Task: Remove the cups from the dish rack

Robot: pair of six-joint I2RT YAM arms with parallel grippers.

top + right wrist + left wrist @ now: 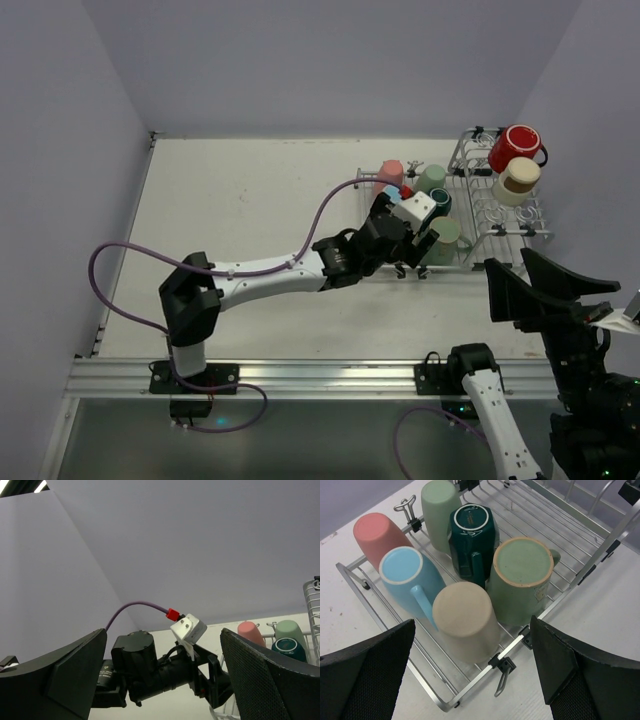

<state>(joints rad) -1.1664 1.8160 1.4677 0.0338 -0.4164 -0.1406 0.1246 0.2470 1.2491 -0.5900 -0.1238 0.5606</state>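
While the left tool (472, 675) hovers spread over six upturned cups (465, 620), it holds none. The right tool (162, 680) stands spread near the rack (540, 520).

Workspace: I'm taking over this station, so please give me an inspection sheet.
Surface: pale table.
Job's things: dish rack holds pink cup, light blue mug, beige cup, green tumbler, green mug, teal mug upside down; red mug, cream mug on raised end.
Clutter: nothing seen.
Claws: left claw open above beige cup; right claw open, near rack.
Cables: purple cable loops along left arm.
Surroundings: plain walls.
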